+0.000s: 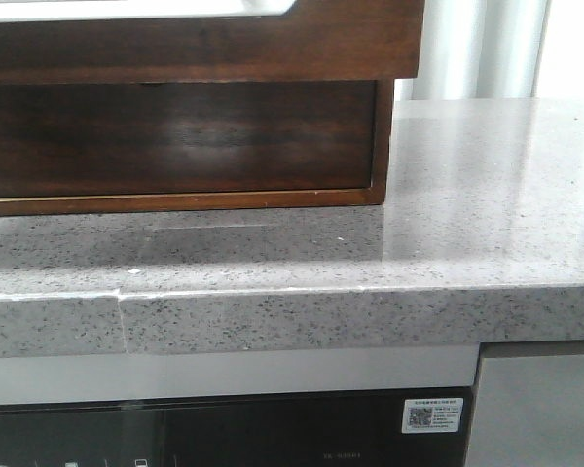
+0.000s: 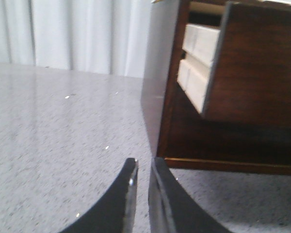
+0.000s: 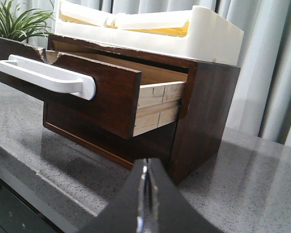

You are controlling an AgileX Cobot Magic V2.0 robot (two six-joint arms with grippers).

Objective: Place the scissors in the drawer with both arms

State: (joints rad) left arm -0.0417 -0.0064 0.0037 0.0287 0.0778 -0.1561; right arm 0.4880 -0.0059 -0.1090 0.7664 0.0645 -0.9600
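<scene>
On grey counter (image 3: 262, 184), drawer (image 3: 87, 92) pulled out, white tray (image 3: 203, 34) above, left tool (image 2: 141, 170) narrow, right tool (image 3: 145, 167) closed.

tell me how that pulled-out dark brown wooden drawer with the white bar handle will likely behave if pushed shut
The dark brown wooden drawer looks rigid, so it should probably slide straight in rather than flex. The white bar handle looks smooth, possibly slippery for closed fingers. The dark wooden cabinet sits loose on the polished grey speckled stone counter and might skid backward.

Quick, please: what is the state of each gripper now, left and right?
Left gripper: nearly closed, only a thin gap, holding nothing.
Right gripper: closed, black fingers together, holding nothing.
</scene>
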